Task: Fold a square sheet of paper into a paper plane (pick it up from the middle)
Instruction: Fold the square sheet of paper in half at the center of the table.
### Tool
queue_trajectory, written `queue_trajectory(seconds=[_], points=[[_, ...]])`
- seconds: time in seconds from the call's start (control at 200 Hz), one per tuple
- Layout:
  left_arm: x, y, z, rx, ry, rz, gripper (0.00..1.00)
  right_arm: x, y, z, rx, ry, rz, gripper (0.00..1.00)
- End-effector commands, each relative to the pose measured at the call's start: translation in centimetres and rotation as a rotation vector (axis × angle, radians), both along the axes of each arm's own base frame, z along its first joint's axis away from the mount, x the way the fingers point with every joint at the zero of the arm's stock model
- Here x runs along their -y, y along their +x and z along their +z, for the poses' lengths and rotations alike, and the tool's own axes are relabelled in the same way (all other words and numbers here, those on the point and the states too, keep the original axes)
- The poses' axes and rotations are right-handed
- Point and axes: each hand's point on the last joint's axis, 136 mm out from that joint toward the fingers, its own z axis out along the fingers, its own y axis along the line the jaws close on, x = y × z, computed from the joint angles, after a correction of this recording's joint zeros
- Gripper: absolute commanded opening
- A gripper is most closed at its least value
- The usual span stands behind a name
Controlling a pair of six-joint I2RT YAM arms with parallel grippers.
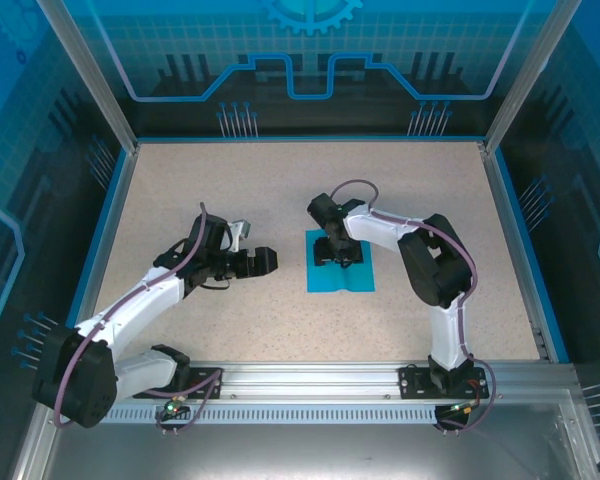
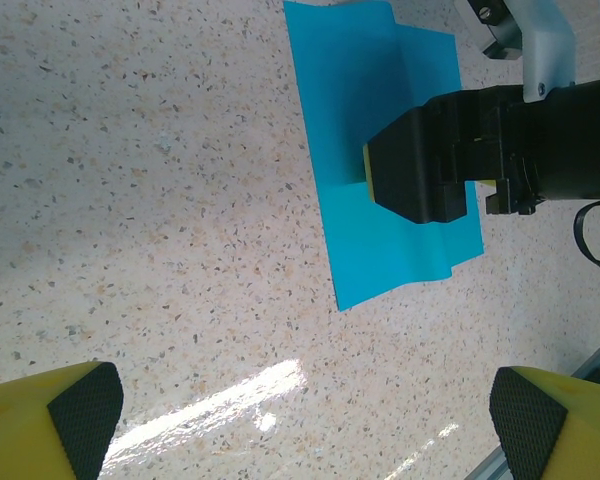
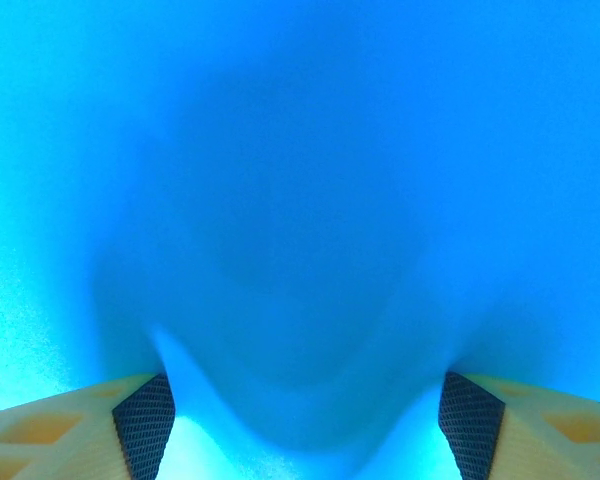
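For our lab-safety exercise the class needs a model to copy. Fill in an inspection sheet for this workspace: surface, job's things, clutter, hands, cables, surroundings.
Surface: speckled beige table with blue edging.
Job's things: square sheet of paper, cyan-blue, lying near the table's middle, not yet a plane; a crease or buckle runs across it.
Clutter: nothing seen.
Hands: right hand tips down on the sheet's middle, jaws apart; left hand open, over bare table left of the sheet, apart from it.
Cables: purple cables run along both arms; none lies on the sheet.
Surroundings: blue-lit panel walls; metal rail at the near edge, carrying the arm bases.
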Motion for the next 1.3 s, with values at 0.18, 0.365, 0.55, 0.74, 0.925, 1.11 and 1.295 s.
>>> queue_trajectory(seconds=[0.18, 0.365, 0.55, 0.74, 0.925, 1.11, 1.295], points=[[0.2, 0.1, 0.6, 0.01, 0.014, -0.02, 0.98, 1.1, -2.1, -2.9, -0.118, -0.029, 0.003, 0.59], [0.1, 0.0, 0.9, 0.017, 0.017, -0.017, 0.99, 0.3, -1.1, -0.1, -0.054, 0.029, 0.016, 0.46], [0.0, 0.2, 0.9, 0.015, 0.019, -0.008, 0.98, -1.2, -0.9, 3.4, 0.02, 0.129, 0.049, 0.35], [-0.1, 0.3, 0.9, 0.015, 0.02, 0.01, 0.99, -5.1, -1.7, 7.7, 0.086, 0.409, 0.09, 0.34], [-0.2, 0.3, 1.9, 0.031, 0.008, 0.026, 0.98, -9.0, -2.6, 12.7, 0.13, 0.721, 0.13, 0.36], [-0.2, 0.0, 3.7, 0.066, -0.029, 0.035, 0.98, -9.5, -2.6, 13.3, 0.152, 0.876, 0.051, 0.4], [0.9, -0.6, 4.7, 0.064, -0.099, -0.003, 0.98, -6.7, -2.9, 6.9, 0.065, 0.847, -0.094, 0.42]])
